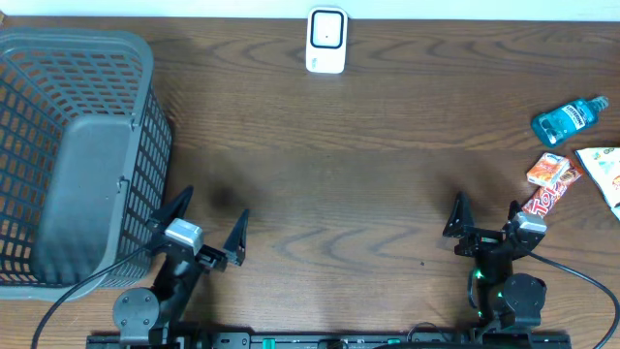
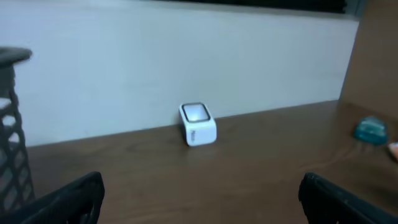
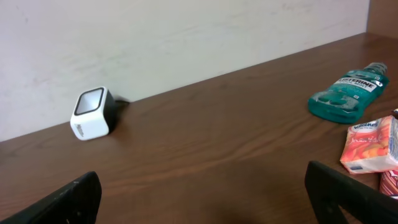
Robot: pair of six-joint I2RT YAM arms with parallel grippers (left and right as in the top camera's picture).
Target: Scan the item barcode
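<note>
The left gripper (image 1: 211, 208) is hovering over the bare wooden table (image 1: 339, 194) with its jaws spread wide and nothing between them. The right gripper (image 1: 484, 206) is doing the same on the other side, fingers parted and empty. The white barcode scanner (image 1: 326, 41) is sitting at the far edge of the table against the wall, well ahead of both grippers. It is lying forward and to the right of the left one, and forward and to the left of the right one, with its window facing up. The items are lying off to the right of the right gripper. A red snack wrapper (image 1: 547, 199) is resting just beside its right finger, though whether the two are touching cannot be told. An orange pack (image 1: 548, 171) is sitting just beyond the wrapper, and a blue-green mouthwash bottle (image 1: 570, 118) is lying on its side farther ahead. A white printed packet (image 1: 605, 170) is showing at the table's right edge. A grey mesh basket (image 1: 145, 145) is standing just to the left of the left gripper.
</note>
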